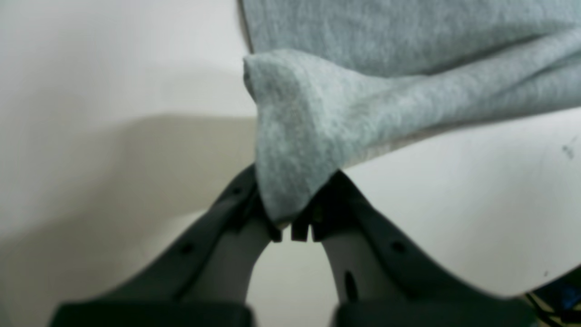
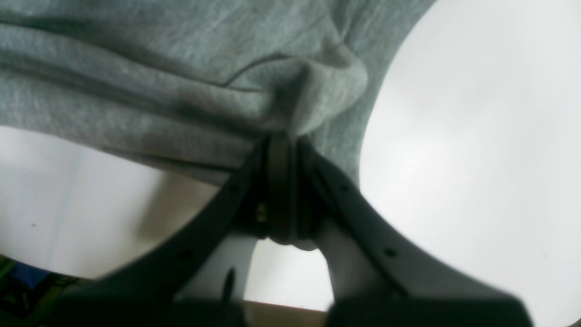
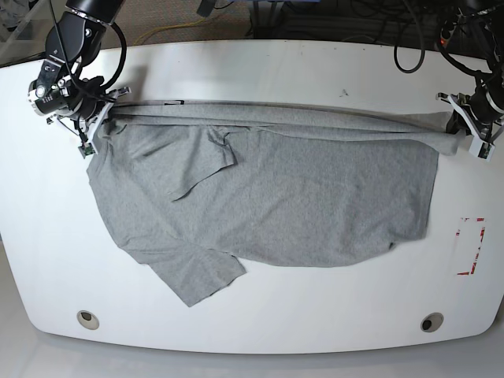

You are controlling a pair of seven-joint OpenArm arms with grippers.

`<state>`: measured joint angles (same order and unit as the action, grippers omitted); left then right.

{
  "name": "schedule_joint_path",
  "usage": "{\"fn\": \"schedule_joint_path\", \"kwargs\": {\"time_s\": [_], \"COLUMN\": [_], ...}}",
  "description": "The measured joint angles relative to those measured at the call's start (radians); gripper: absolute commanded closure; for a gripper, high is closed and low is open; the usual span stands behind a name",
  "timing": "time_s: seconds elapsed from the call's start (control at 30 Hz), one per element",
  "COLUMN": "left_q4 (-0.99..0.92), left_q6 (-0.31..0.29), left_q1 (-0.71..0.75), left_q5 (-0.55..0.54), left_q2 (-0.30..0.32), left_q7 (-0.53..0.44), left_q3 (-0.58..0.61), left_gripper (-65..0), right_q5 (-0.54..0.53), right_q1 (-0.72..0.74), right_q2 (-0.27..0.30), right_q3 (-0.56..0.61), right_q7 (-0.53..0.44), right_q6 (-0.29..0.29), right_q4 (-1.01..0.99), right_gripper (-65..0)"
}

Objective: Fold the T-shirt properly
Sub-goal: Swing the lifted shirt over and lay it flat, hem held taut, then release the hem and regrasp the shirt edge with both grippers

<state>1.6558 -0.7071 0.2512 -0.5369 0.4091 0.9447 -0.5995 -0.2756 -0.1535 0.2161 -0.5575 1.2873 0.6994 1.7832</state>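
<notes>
We see the heather-grey T-shirt [image 3: 268, 197] spread mid-tabletop, its far edge stretched taut between our left tool [image 3: 470, 126] and right tool [image 3: 93, 118], both clenched on fabric; the white tabletop [image 3: 260, 71] has rounded corners.

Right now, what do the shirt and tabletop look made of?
Shirt: soft knit fabric, likely cotton jersey; heathered grey fleck, fuzzy matte surface, drapes in limp folds. Tabletop: smooth white hard panel, perhaps laminate or painted board; faint sheen, clean rounded edge, two grommet holes.
</notes>
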Motion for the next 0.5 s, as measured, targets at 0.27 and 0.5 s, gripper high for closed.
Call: {"fn": "schedule_joint_path", "kwargs": {"time_s": [0.27,0.5], "left_q4": [-0.034,-0.209], "left_q6": [0.002,0.003], "left_q1": [-0.137,-0.232], "left_q5": [0.077,0.177], "left_q2": [0.009,0.014], "left_q7": [-0.019,0.000], "left_q3": [0.122,0.179], "left_gripper": [-1.0,-36.8], "right_q5": [0.009,0.010], "right_q1": [0.003,0.022], "right_q2": [0.000,0.000], "right_q3": [0.000,0.002], "right_q7": [-0.056,-0.061], "right_q6": [0.000,0.000], "right_q4": [0.000,-0.004], "right_gripper": [0.0,0.0]}}
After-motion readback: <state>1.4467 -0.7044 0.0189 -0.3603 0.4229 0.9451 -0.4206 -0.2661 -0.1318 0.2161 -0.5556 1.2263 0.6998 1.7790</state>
